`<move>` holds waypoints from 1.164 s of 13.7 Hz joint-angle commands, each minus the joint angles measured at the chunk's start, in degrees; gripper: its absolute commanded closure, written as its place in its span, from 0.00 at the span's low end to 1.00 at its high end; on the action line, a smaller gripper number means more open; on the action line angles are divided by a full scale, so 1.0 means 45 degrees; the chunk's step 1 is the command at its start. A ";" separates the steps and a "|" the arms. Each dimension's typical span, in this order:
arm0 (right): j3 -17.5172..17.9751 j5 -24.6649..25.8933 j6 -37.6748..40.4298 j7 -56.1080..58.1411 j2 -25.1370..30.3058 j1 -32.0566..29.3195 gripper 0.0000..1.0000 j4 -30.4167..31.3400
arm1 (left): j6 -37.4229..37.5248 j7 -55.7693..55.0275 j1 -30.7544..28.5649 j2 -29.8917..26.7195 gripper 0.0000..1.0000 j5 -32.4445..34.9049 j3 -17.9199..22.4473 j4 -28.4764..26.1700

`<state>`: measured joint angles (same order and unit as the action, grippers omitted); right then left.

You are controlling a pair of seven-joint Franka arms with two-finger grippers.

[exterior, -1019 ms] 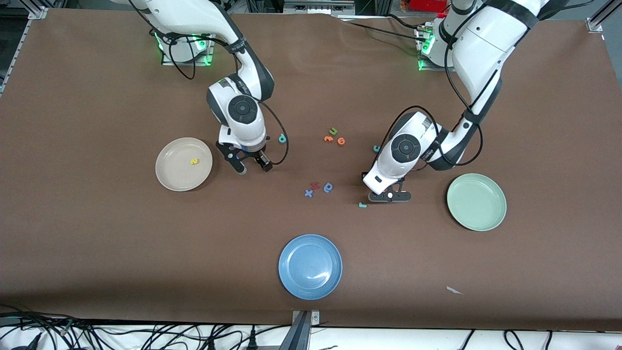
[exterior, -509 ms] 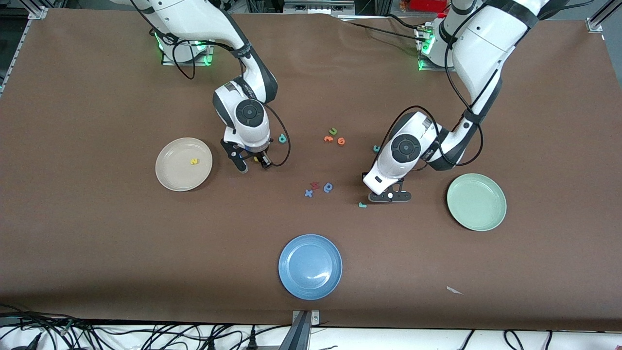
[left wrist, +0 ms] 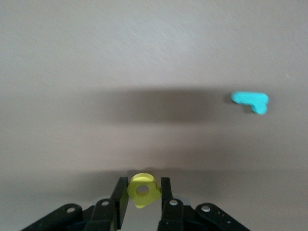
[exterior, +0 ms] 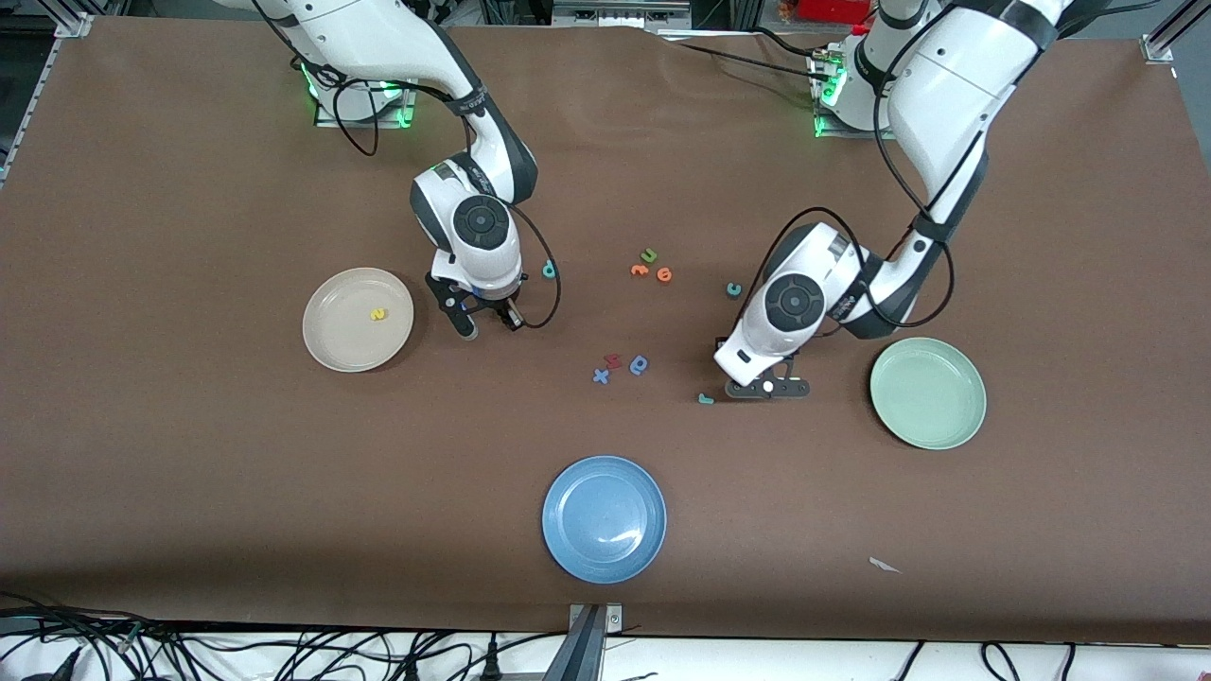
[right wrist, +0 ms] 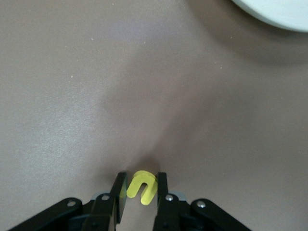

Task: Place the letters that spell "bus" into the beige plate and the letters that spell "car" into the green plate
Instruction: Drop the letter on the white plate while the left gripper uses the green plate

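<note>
We see both grippers clenched on letters: the left gripper (left wrist: 144, 192) pinches the yellow a (left wrist: 143, 189) by its round bowl, low over the bench between the green plate (exterior: 928, 392) and the loose letters in the middle, and the right gripper (right wrist: 140, 190) pinches the yellow u (right wrist: 141, 186) just beside the beige plate (exterior: 333, 338), toward the middle of the bench. The yellow s (exterior: 378, 313) already lies in the beige plate; the green plate holds nothing yet. Still on the bench: the teal r (exterior: 705, 399) just beside the left gripper, the teal c (exterior: 733, 289) farther from the front camera than that gripper, and the teal b (exterior: 549, 271) beside the right arm's wrist. Mid-bench decoys (green u, orange letters, blue x and a blue bowled letter) we leave alone. We judge the step in hand as lift and carry, one letter each. To do it well: raise straight up before moving sideways, since foam this small can twist between the fingers, carry each letter over the middle of its plate rather than the rim, come down low, then release so it does not bounce out. The left gripper should keep clear of the teal r on lift-off.
</note>
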<state>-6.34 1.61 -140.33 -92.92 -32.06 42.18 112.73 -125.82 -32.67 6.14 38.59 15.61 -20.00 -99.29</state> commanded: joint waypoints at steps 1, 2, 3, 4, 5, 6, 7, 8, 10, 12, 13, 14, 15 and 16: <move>-0.0445 -0.0105 0.0052 0.0238 0.0208 0.0159 0.91 -0.0342 | 0.1006 0.1803 -0.0951 -0.0391 0.83 0.0341 -0.0067 0.0541; -0.0524 -0.0105 0.0091 0.0471 0.0442 0.0159 0.91 -0.0362 | 0.1026 0.2506 -0.1399 -0.0470 0.83 0.0341 -0.0067 0.0521; -0.0814 -0.0085 0.0304 0.0880 0.0715 0.0159 0.91 -0.0305 | 0.1201 0.3209 -0.1771 -0.0587 0.83 0.0360 -0.0067 0.0502; -0.1030 -0.0066 0.1060 0.1715 0.0911 0.0159 0.91 -0.0323 | 0.1338 0.3951 -0.2161 -0.0627 0.83 0.0399 -0.0067 0.0502; -0.1496 -0.0065 0.1899 0.2806 0.1203 0.0159 0.91 -0.0304 | 0.1436 0.4693 -0.2590 -0.0801 0.83 0.0399 -0.0067 0.0405; -0.1984 -0.0065 0.2623 0.3842 0.1399 0.0159 0.91 -0.0285 | 0.1437 0.5339 -0.2962 -0.0919 0.83 0.0399 -0.0067 0.0346; -0.2511 -0.0065 0.3249 0.4935 0.1556 0.0159 0.91 -0.0227 | 0.1456 0.6022 -0.3314 -0.0998 0.83 0.0419 -0.0048 0.0307; -0.2903 -0.0065 0.3758 0.5739 0.1635 0.0159 0.91 -0.0168 | 0.1437 0.6686 -0.3646 -0.0999 0.83 0.0438 -0.0028 0.0287; -0.3684 -0.0046 0.4134 0.6815 0.1694 0.0178 0.91 0.0279 | 0.1417 0.8092 -0.4232 -0.0901 0.83 0.0806 0.0011 0.0286; -0.4582 -0.0085 0.4037 0.8434 0.1714 0.0159 0.90 0.0768 | 0.1281 0.8839 -0.4664 -0.0707 0.81 0.1451 0.0011 0.0306; -0.4722 -0.0085 0.3998 0.8752 0.1714 0.0159 0.90 0.1060 | 0.1261 0.9093 -0.4665 -0.0609 0.64 0.1686 0.0011 0.0345; -0.4936 -0.0085 0.3804 0.9103 0.1695 0.0159 0.89 0.1334 | 0.1261 0.9540 -0.4665 -0.0550 0.15 0.1978 0.0011 0.0384; -0.5035 -0.0085 0.3377 0.9377 0.1733 0.0159 0.67 0.1781 | 0.1280 0.9583 -0.4588 -0.0588 0.00 0.1788 -0.0028 0.0423; -0.5094 -0.0085 0.3121 0.9457 0.1811 0.0159 0.13 0.2037 | 0.1300 0.9584 -0.4568 -0.0646 0.00 0.1747 -0.0105 0.0462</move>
<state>-28.46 1.64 -123.63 -52.32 -25.64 42.11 118.16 -120.06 9.12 -14.78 36.11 22.09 -19.64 -97.37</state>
